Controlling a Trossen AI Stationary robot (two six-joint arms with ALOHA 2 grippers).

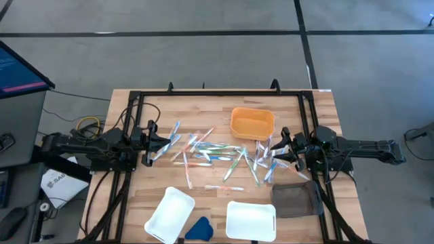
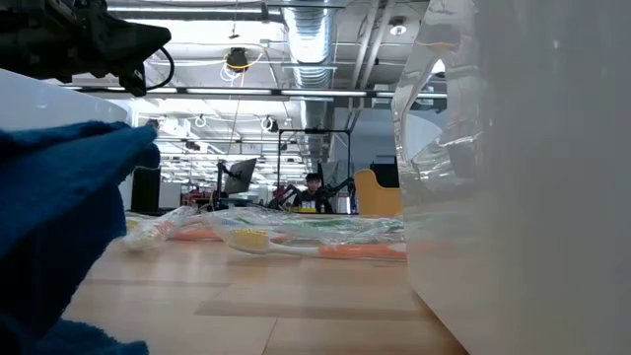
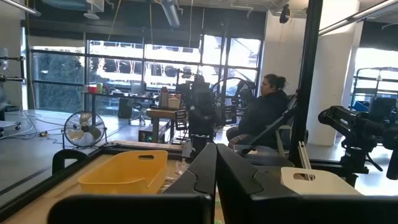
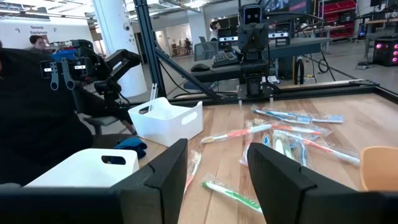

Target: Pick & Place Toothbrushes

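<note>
Many toothbrushes scattered across middle of bench, between both arms, none held. Orange bin just behind pile. 2 white trays and dark tray along front edge, blue wedge between white trays. Left gripper at pile's left end, fingers pressed together, empty. Right gripper at pile's right end, fingers spread, empty. Person seated beyond bench.

**Legible markings: one partial, one doubtful**

White paper on the floor beside the table's left edge carries dark letters, seemingly "SAG", cut off; wall sign possibly reads "General"; monitor text unreadable.
</note>
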